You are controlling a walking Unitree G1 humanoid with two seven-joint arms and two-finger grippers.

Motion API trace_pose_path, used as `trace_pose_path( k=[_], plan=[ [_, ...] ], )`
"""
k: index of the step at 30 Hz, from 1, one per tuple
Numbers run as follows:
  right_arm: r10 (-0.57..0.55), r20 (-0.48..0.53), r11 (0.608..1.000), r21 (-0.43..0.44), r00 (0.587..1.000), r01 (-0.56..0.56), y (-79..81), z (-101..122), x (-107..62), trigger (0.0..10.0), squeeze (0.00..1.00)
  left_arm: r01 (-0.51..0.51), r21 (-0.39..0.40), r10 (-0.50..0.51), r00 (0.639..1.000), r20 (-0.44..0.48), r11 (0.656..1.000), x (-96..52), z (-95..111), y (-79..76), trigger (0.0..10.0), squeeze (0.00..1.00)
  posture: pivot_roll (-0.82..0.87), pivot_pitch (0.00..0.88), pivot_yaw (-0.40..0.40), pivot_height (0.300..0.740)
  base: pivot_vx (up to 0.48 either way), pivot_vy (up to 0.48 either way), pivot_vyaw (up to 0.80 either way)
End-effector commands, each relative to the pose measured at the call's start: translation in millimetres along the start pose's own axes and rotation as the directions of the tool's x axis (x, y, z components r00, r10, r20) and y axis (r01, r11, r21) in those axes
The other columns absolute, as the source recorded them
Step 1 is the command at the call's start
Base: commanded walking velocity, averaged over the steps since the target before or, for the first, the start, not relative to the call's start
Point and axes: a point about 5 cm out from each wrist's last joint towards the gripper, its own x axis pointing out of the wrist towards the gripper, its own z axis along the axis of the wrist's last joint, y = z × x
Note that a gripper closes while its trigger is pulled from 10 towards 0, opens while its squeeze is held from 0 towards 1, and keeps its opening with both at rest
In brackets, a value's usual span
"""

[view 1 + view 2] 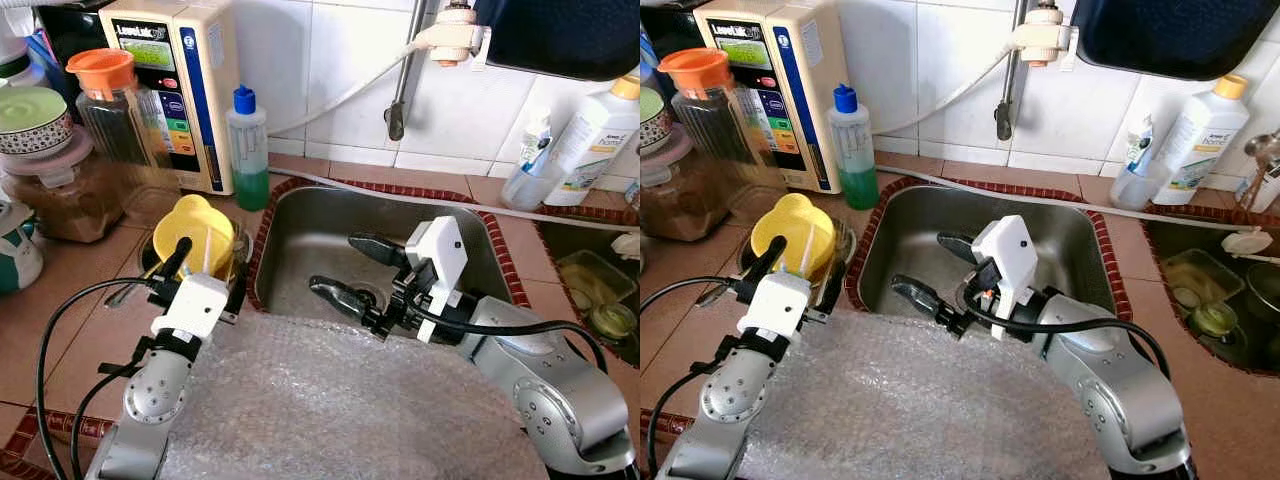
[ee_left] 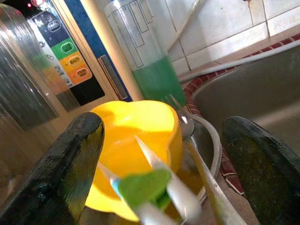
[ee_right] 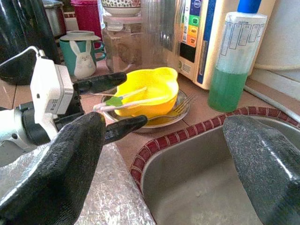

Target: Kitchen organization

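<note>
Your left claw [image 1: 205,265] sits in the lower left of the left eye view, its fingers spread apart on either side of the yellow bowl [image 1: 197,232] without closing on it. The bowl lies tipped in a shallow metal dish [image 3: 174,115] on the tiled surface [image 1: 60,300], just left of the sink [image 1: 300,225]. In the right wrist view a fork [image 3: 176,107] lies in the dish beside the bowl, and pale plastic utensils [image 3: 123,102], one with a green tip, rest across the bowl between the left claw's fingers. Your right claw [image 1: 345,268] hangs over the sink basin at the frame's centre, wide open and holding nothing. A sheet of bubble wrap [image 1: 330,400] covers the lower middle of the frame between your two arms. Behind the bowl, toward the upper left, stand a bottle of green liquid [image 1: 247,150] with a blue cap, a beige appliance [image 1: 185,85] with coloured buttons and a jar with an orange lid [image 1: 110,100]. White bottles [image 1: 590,135] stand at the upper right beside a second basin [image 1: 595,290].
</note>
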Motion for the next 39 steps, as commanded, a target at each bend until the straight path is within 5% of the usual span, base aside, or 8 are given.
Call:
trace_pose_path(
  k=[1, 4, 6, 19, 20, 21, 22, 39],
  plan=[
    [0.01, 0.01, 0.999, -0.034, 1.0, -0.01, 2.4, 6, -0.1, 10.0, 0.0, 0.001, 0.008, -0.001, 1.0, 0.024, 1.0, 3.4, 4, -0.7, 10.0, 0.0, 0.02, 0.008, -0.034, 0.74, 0.0, 0.0, 0.0],
    [0.009, 0.009, 0.999, -0.039, 1.0, -0.009, 2.4, 6, 0.2, 10.0, 0.0, -0.006, 0.004, 0.006, 1.0, 0.03, 1.0, 4.4, 5, 0.8, 7.5, 0.0, 0.02, 0.009, -0.034, 0.74, 0.0, 0.0, 0.0],
    [0.001, 0.012, 0.999, -0.045, 1.0, 0.0, 1.5, 6, 1.1, 10.0, 0.0, -0.016, 0.001, 0.016, 0.999, 0.037, 1.0, 5.6, 6, 2.6, 0.0, 0.0, 0.02, 0.009, -0.033, 0.74, 0.0, 0.0, 0.0],
    [-0.014, 0.014, 0.998, -0.057, 1.0, 0.015, -1.4, 8, 1.1, 10.0, 0.0, -0.033, 0.001, 0.033, 0.999, 0.039, 0.999, 7.3, 6, 4.1, 0.0, 0.0, 0.01, 0.01, -0.037, 0.74, 0.0, 0.0, 0.0],
    [-0.015, 0.014, 0.998, -0.058, 1.0, 0.015, -1.7, 7, 1.4, 10.0, 0.0, -0.041, 0.001, 0.04, 0.998, 0.038, 0.999, 7.5, 6, 4.3, 7.3, 0.0, 0.01, 0.01, -0.038, 0.74, 0.0, 0.0, 0.0],
    [-0.015, 0.014, 0.998, -0.058, 1.0, 0.015, -1.7, 7, 1.4, 10.0, 0.0, -0.041, 0.001, 0.04, 0.998, 0.038, 0.999, 7.5, 6, 4.3, 7.3, 0.0, 0.01, 0.01, -0.038, 0.74, 0.0, 0.0, 0.0],
    [-0.015, 0.013, 0.998, -0.058, 1.0, 0.015, -1.9, 7, 1.5, 10.0, 0.0, -0.05, 0.001, 0.05, 0.998, 0.034, 0.999, 7.8, 6, 4.7, 10.0, 0.0, 0.02, 0.01, -0.038, 0.74, 0.0, 0.0, 0.0],
    [-0.026, 0.018, 0.998, -0.06, 0.999, 0.027, -3.0, 7, 2.0, 10.0, 0.0, -0.153, -0.008, 0.153, 0.986, 0.066, 0.988, 11.5, 23, 22.0, 10.0, 0.0, 0.01, 0.016, -0.034, 0.74, 0.0, 0.0, 0.0]
  ],
)
